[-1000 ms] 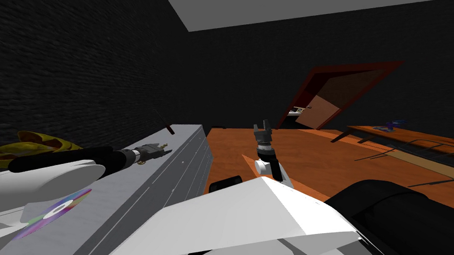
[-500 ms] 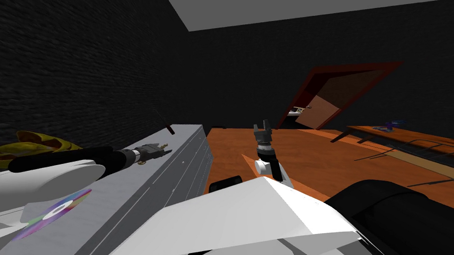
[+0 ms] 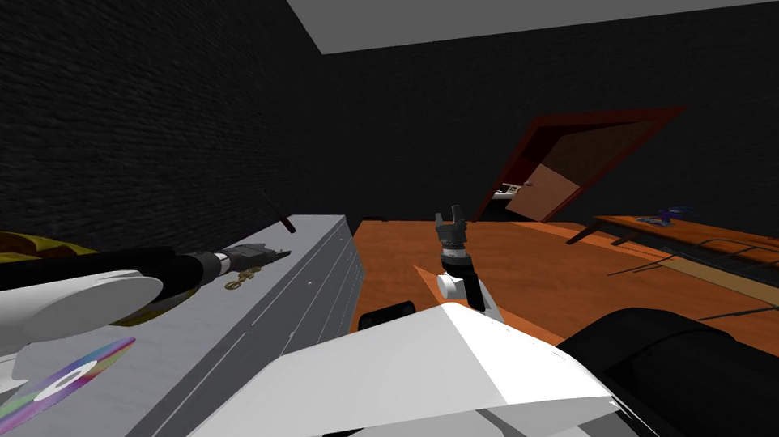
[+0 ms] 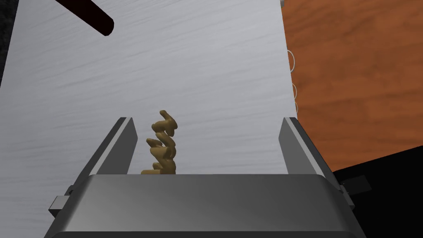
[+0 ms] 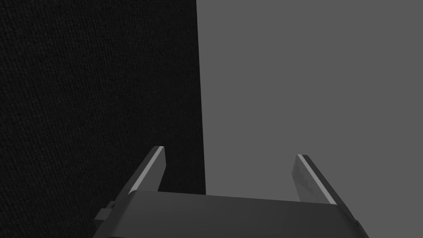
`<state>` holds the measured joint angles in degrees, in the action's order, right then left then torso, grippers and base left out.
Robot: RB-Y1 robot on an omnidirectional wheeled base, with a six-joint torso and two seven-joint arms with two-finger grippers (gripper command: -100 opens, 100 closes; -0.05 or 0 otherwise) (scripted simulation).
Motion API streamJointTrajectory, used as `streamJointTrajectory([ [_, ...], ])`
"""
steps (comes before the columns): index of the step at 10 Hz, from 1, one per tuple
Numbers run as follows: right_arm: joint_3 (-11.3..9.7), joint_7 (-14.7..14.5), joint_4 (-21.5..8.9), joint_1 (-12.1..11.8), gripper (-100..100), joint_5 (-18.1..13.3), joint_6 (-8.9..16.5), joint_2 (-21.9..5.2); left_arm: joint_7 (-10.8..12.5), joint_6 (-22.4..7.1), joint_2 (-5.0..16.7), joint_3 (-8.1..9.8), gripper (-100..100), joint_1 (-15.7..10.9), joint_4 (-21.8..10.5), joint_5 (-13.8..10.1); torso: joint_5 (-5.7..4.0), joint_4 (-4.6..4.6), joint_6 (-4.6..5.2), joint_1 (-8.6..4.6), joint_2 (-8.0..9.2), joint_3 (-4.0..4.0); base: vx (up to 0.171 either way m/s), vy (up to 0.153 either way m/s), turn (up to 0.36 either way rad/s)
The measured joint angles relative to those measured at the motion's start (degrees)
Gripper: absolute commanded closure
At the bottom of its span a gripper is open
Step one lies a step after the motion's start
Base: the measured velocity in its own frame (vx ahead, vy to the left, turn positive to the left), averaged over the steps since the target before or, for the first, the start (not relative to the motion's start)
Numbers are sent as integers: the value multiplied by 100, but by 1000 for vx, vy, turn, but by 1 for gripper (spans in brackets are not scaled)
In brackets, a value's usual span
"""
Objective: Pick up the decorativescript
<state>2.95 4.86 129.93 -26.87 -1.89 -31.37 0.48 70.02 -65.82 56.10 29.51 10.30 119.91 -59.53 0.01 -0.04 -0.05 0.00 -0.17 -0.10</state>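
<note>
The decorative script [image 4: 163, 144] is a small golden-brown curly piece lying on the grey dresser top [image 4: 186, 62]. In the left wrist view it sits between my left gripper's [image 4: 206, 120] open fingers, close to one finger [image 4: 122, 142] and apart from the other. The head view shows the script [image 3: 240, 278] on the dresser top [image 3: 300, 256] just under my left gripper [image 3: 274, 253]. My right gripper [image 3: 454, 214] is raised in front of my chest, over the floor, and stands open [image 5: 231, 152] with nothing in it.
A dark stick [image 3: 281, 216] leans at the dresser's far end, ahead of the left gripper [image 4: 89, 14]. A rainbow disc [image 3: 58, 389] and a yellow object [image 3: 8, 245] lie on the dresser's near part. Orange-brown floor [image 3: 543, 263] runs right to a low table [image 3: 704, 233].
My left arm has drawn back slightly towards me. The script, earlier at the gripper's tips, now lies on the dresser top beneath the gripper. The right arm has not moved.
</note>
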Motion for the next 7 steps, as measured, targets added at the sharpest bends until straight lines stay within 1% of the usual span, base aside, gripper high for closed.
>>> streamJointTrajectory([
  [1, 0, 0, 0, 0, 0, 0, 0, 0, 86, -15, 33, 76, -100, -29, -128, -119, 2, 1, -1, 11, 4, 2, 18, 54, -11],
  [2, 1, 0, 0, 0, 0, 0, 0, -1, 163, -63, 54, 144, -100, -16, -181, -219, 5, 2, -1, 22, 8, 5, -2, 71, -2],
  [4, 1, 0, 0, 1, 0, 0, 0, -1, 214, -226, 130, 257, -100, 29, -263, -442, 8, 5, -2, 31, 20, 12, -15, 71, -14],
  [5, 1, 0, 0, 1, 0, 0, 0, -1, 239, -329, 190, 278, -100, 24, -296, -535, 8, 5, -1, 32, 21, 12, -6, 74, -33],
  [7, 1, 0, 0, 1, 0, 0, 0, -1, 283, -564, 277, 316, -100, 101, -275, -695, 9, 4, -1, 34, 17, 10, 1, 84, -51],
])
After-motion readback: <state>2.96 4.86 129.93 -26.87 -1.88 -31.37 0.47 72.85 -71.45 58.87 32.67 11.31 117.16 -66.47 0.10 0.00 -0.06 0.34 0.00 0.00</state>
